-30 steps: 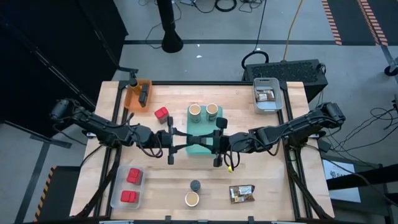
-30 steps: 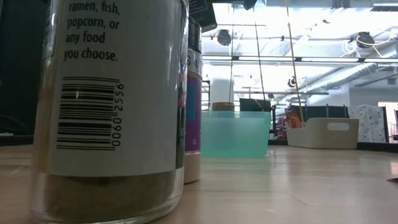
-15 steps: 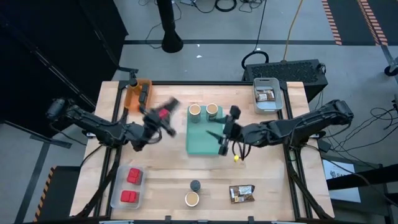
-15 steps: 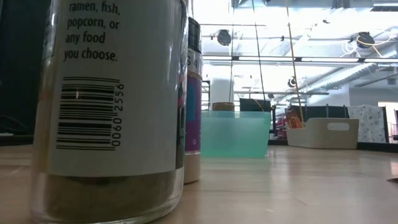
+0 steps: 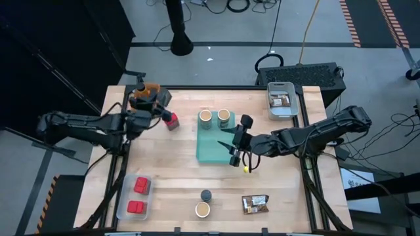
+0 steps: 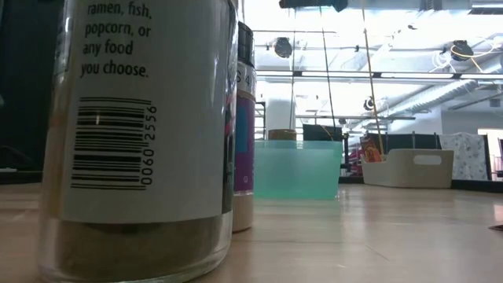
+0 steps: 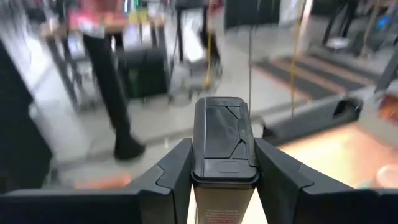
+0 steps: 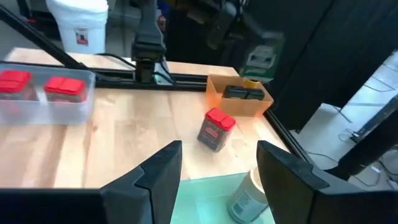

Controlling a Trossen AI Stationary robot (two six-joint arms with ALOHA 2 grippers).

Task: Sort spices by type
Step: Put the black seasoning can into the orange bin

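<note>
Over the orange bin, left gripper pinches a black-lidded jar.
Right gripper, fingers spread, is still over the right part of the smooth teal tray.

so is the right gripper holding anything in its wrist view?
No. The right gripper is open with nothing between its fingers; the red spice box stands on the table beyond them.

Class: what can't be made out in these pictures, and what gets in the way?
Low view: a large labelled jar at the lens hides the left part of the table.
Left wrist view: the label of the black-lidded jar in the left hand is cut off by the edge; the room is blurred.
High view: the packets in the pale bin are too small to count.
</note>
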